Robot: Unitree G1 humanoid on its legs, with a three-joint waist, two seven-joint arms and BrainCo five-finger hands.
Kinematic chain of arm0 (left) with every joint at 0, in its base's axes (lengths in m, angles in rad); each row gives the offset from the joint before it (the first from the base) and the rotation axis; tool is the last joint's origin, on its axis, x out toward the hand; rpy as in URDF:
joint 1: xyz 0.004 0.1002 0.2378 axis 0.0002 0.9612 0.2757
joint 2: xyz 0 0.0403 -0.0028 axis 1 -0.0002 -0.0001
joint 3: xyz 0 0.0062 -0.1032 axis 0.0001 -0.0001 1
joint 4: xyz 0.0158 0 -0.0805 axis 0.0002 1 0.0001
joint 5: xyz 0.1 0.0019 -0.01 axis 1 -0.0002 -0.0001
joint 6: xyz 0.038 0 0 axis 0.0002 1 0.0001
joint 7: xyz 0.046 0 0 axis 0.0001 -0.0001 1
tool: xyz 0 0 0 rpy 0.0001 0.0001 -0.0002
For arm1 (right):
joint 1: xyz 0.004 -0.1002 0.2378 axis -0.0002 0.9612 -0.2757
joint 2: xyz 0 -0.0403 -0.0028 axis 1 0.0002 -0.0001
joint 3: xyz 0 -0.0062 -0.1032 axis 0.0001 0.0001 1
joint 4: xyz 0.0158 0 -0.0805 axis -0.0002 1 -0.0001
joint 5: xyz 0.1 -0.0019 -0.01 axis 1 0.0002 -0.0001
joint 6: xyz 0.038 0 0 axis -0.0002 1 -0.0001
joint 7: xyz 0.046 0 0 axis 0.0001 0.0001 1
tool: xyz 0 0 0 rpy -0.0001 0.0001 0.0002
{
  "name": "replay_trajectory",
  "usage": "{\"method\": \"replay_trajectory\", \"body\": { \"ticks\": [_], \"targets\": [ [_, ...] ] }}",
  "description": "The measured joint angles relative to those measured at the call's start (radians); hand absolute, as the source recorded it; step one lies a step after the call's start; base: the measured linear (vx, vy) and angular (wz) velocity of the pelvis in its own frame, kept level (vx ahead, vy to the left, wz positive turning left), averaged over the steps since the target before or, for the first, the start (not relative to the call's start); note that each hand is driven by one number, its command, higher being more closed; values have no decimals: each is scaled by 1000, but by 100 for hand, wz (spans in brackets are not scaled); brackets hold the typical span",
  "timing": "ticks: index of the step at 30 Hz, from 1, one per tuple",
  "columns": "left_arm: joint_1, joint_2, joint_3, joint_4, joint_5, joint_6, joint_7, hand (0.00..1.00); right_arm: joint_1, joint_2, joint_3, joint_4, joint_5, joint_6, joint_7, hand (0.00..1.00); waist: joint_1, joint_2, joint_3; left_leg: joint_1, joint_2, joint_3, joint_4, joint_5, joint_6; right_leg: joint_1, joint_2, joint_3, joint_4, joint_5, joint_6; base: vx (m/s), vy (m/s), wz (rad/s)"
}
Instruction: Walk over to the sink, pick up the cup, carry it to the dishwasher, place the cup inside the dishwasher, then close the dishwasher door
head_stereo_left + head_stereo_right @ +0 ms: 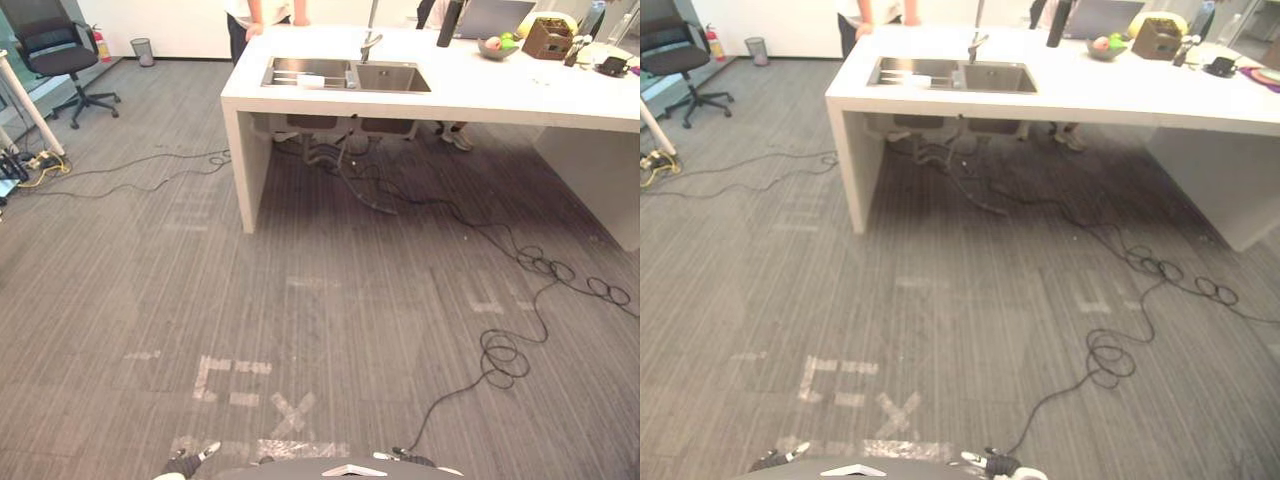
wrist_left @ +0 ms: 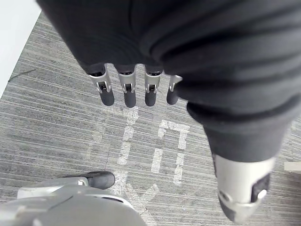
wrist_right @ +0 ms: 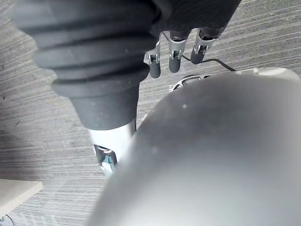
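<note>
Sink (image 1: 390, 78): brushed steel, dull sheen. Tabletop (image 1: 480, 100) round it is smooth, matt white. The floor (image 1: 330, 250) is rough grey ribbed carpet. Left hand (image 2: 155, 42): silver metal fingers (image 2: 128, 92), dark matt tips, black ribbed cover (image 2: 225, 70).

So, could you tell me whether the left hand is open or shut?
Open: the left hand has straight fingers hanging over the floor, holding nothing.

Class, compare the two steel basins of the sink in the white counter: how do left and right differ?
The left steel basin holds bars and a small white thing; the right steel basin looks bare. The left basin seems shallower than the right basin. Both are rectangular, side by side.
</note>
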Motion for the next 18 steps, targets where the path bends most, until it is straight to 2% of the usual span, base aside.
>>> {"method": "replay_trajectory", "body": {
  "ticks": [13, 18],
  "targets": [
    [-1, 1, 0, 1, -5, 22, -1, 0, 5, 2, -9, 3, 0, -12, -14, 0, -2, 1, 1, 0, 0, 2, 0, -3, -1, 5, 0, 1, 2, 1, -2, 0, 0, 0],
    [1, 3, 0, 4, -68, 27, -4, 0, 6, 3, -10, 4, -1, -11, -14, 0, -1, 0, 1, 0, 0, 0, 0, -4, -1, 6, 0, 1, 2, -4, 3, 0, 0, 0]
  ]
}}
